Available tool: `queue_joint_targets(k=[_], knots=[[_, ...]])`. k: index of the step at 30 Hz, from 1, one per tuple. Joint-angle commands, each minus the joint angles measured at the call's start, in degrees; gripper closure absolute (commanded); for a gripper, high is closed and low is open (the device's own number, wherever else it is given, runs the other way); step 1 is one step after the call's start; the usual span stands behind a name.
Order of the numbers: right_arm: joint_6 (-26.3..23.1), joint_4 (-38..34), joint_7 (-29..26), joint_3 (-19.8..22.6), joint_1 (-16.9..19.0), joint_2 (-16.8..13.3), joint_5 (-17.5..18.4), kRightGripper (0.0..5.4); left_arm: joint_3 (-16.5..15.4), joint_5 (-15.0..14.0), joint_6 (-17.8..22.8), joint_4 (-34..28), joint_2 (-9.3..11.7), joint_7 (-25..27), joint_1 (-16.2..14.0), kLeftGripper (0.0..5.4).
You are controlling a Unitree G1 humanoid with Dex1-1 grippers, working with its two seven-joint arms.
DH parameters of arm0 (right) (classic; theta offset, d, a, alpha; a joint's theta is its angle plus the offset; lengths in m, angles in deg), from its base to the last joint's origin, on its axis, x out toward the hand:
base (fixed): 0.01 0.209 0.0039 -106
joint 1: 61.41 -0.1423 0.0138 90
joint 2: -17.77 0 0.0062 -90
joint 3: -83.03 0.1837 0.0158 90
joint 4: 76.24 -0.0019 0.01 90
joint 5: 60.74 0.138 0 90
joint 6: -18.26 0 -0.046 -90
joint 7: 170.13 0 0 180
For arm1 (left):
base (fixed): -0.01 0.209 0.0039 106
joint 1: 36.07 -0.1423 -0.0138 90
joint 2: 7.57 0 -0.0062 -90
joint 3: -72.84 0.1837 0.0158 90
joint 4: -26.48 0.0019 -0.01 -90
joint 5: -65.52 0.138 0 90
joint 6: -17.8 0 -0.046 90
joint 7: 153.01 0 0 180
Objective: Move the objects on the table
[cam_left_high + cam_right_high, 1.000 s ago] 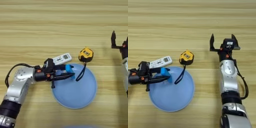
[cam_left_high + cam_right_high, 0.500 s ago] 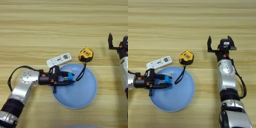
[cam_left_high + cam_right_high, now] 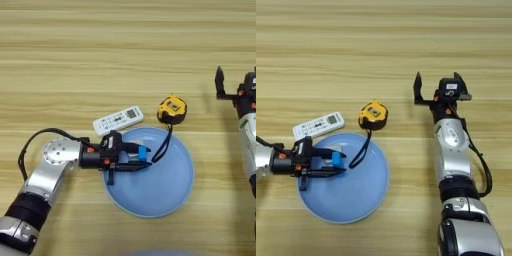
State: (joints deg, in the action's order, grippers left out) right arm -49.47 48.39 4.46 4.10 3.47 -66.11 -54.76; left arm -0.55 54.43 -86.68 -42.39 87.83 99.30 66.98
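1. Round pale-blue plate [image 3: 184, 186]: lies flat beneath the left pincer [image 3: 138, 157]. The pincer tips reach over its left part. Most of the dish extends to the right of the tips and towards the near side. It lies well to the left of the right pincer [image 3: 438, 88].

2. Yellow-and-black tape measure [image 3: 172, 109]: sits beyond the left pincer's tips and to their right, just outside the plate's far rim.

3. Black wrist loop [image 3: 163, 145]: runs from the tape measure down over the plate rim. It ends just right of the left pincer's tips.
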Motion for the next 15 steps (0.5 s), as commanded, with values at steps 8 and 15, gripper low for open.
queue_joint_targets(k=[8,15], knots=[[0.78,1.40,-0.32,-0.28,-1.67,-0.29,-0.03,0.00,-0.04,0.69,-0.30,0.74,0.32,-0.88,0.81,2.58],[1.12,1.86,-0.39,-0.43,-1.82,-0.30,-0.07,0.00,-0.50,-0.41,-0.08,-0.20,0.40,-0.58,0.58,1.91]])
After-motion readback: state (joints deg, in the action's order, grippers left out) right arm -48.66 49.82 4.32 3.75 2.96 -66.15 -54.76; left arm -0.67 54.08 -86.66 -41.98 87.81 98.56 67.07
